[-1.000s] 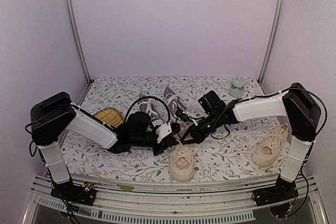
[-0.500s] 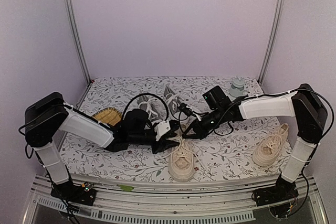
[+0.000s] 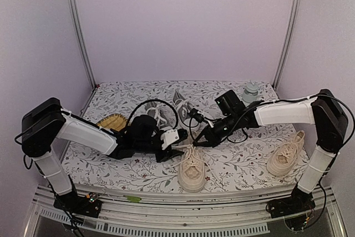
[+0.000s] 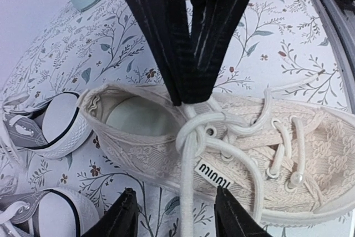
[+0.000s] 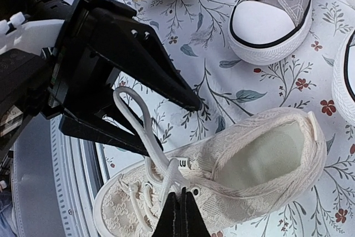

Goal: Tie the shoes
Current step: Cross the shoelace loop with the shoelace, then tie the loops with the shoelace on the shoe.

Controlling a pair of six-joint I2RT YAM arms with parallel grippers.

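R end effector [image 5: 178, 208] pinches cream shoe [image 5: 252, 162] lace [image 5: 135, 110]; tag [image 5: 183, 162] "miu…"

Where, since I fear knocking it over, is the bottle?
In the top view, the bottle stands at the table's far right corner, just beyond the right arm.

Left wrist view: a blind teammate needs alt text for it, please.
A cream shoe sits on a floral tablecloth, the shut black right hand pinching its lace by the opening. The left hand, open, shows at the bottom edge; two grey shoes lie at left.
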